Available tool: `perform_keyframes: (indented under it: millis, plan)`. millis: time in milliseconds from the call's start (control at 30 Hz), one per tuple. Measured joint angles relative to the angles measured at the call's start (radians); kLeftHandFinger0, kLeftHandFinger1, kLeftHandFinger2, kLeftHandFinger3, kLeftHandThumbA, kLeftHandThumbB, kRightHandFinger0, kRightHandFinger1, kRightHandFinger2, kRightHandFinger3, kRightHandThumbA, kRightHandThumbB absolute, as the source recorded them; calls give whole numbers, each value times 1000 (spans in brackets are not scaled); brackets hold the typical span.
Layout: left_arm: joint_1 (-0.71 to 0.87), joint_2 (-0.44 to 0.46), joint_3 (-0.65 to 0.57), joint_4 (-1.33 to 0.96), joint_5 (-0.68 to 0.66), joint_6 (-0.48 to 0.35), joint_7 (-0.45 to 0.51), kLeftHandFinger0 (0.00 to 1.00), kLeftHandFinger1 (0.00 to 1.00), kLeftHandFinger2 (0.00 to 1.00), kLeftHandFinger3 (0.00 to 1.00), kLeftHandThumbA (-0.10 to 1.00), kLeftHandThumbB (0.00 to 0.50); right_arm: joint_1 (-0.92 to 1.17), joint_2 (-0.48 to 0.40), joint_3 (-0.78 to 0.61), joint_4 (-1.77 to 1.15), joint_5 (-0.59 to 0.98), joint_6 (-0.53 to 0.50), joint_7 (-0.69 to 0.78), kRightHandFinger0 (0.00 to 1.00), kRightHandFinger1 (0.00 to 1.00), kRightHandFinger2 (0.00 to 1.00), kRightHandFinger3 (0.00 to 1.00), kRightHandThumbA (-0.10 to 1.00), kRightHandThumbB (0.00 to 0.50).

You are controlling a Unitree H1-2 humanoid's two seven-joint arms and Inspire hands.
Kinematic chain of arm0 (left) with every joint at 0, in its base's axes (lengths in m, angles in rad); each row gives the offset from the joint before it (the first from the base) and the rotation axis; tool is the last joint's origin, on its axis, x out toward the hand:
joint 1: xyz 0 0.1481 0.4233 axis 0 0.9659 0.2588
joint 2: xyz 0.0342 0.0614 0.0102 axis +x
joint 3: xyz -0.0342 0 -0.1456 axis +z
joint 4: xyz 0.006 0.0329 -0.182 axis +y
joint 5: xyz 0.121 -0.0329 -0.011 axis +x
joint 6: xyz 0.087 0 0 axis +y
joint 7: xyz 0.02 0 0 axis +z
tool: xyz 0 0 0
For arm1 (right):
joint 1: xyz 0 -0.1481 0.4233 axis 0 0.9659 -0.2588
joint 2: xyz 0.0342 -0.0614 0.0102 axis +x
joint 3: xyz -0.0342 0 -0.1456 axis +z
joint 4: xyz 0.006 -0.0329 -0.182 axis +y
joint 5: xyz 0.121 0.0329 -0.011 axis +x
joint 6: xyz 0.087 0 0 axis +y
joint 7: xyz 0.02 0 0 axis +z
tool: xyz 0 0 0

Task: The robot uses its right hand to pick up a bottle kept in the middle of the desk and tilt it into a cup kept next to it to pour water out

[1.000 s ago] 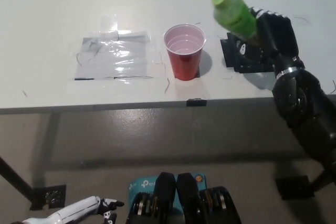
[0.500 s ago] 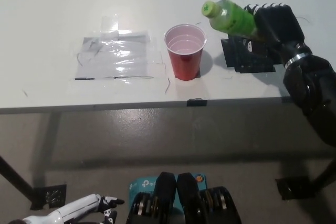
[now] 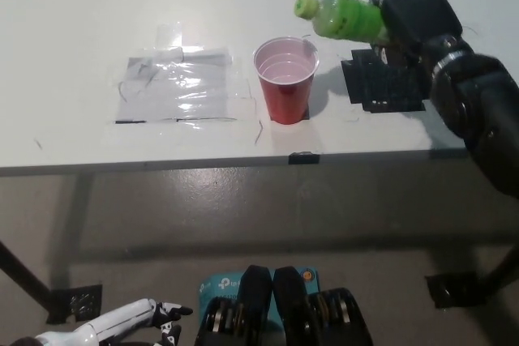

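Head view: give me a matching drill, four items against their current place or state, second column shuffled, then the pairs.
Items:
1. green bottle
2. red cup
3. left hand
4. black mat

States:
A. low at the picture's lower left, below the desk edge
B. upright on the desk, open top
C. flat on the desk under the right hand
D. held tipped almost sideways, cap toward the cup

Pairs: 1-D, 2-B, 3-A, 4-C

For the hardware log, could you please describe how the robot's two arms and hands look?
The right hand is black and blocky, joined by a silver ring at the wrist to a thick, rounded black arm. The left hand is white with dark fingertips, on a slim white forearm.
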Motion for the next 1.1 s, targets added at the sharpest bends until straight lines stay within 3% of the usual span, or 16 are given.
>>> perform_keyframes:
  millis: [67,133,200,233,267,433,467,600,700,800,833,867,900,933,1033,1100]
  plan:
    - [0,0,0,0,1,0,0,1000,1000,1000,1000,1000,440,-21,-3,37,17,-31,-8,0,0,86,337,0,-95,69]
    - [-1,0,0,0,0,1,-3,1000,1000,1000,1000,1000,457,-30,-9,64,23,-57,-12,0,0,137,415,35,-100,82]
    - [-4,0,0,0,1,1,-8,1000,1000,1000,1000,1000,476,-35,-21,98,26,-88,-16,0,0,155,443,163,-100,104]
    - [-5,0,0,0,1,1,-10,1000,1000,1000,1000,1000,469,-37,-28,109,27,-101,-21,-1,0,147,429,273,-100,109]
    - [-5,0,0,0,2,1,-12,1000,1000,1000,1000,1000,456,-39,-36,123,28,-119,-25,-2,0,86,356,285,-100,162]
    - [-5,0,3,0,7,1,-20,1000,1000,1000,1000,1000,454,-56,-87,166,21,-197,-50,-35,0,12,264,157,-47,135]
    - [-5,0,4,0,7,1,-22,1000,1000,1000,1000,1000,460,-59,-97,168,19,-206,-55,-38,0,3,239,244,-33,159]
    - [-5,0,5,0,8,1,-26,1000,1000,1000,1000,1000,453,-61,-137,168,-1,-244,-75,-58,0,0,188,12,-58,121]
    - [-5,0,5,0,9,1,-27,1000,1000,1000,1000,1000,454,-63,-155,168,-3,-265,-93,-69,0,0,198,0,-32,132]
    - [-5,0,5,0,10,1,-28,1000,1000,1000,1000,1000,439,-68,-167,168,-9,-292,-109,-73,0,0,201,55,-55,179]
    - [-5,0,5,0,11,1,-28,1000,1000,1000,1000,1000,429,-71,-170,168,-14,-298,-113,-73,0,0,168,318,-25,198]
    - [-5,0,5,0,12,1,-29,1000,1000,1000,1000,1000,426,-74,-172,168,-22,-306,-115,-71,0,0,91,352,-5,230]
    - [-5,0,5,0,13,1,-29,1000,1000,1000,1000,1000,425,-79,-175,168,-35,-317,-116,-68,0,0,28,343,-5,238]
    - [-4,0,5,0,15,1,-30,1000,1000,1000,1000,1000,426,-86,-176,168,-44,-325,-118,-68,0,0,13,238,19,238]
    - [-4,0,6,0,17,1,-33,1000,1000,1000,1000,1000,424,-115,-174,174,-54,-357,-124,-68,0,0,0,292,54,248]
    - [-4,0,7,-1,18,1,-35,1000,1000,1000,1000,1000,422,-137,-171,176,-52,-369,-134,-72,0,0,38,80,14,215]
